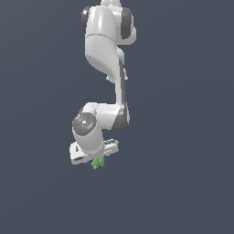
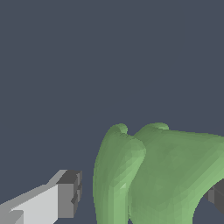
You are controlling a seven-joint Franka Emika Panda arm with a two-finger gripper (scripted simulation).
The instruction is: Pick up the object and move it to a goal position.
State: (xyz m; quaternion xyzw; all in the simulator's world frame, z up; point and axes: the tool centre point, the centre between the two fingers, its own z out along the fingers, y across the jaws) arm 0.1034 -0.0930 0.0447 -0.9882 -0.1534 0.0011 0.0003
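Hand (image 1: 98, 157) beneath white arm, fingers apart around green object (image 1: 98, 162) (lobed, lumpy), grip itself unclear.

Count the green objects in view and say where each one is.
1. The green object sits directly under the gripper, between its fingers. Nothing else green shows in either view.

The background (image 1: 183, 114) is one flat, dark blue-gray color all over. It looks the same in both views. The light is soft and even.
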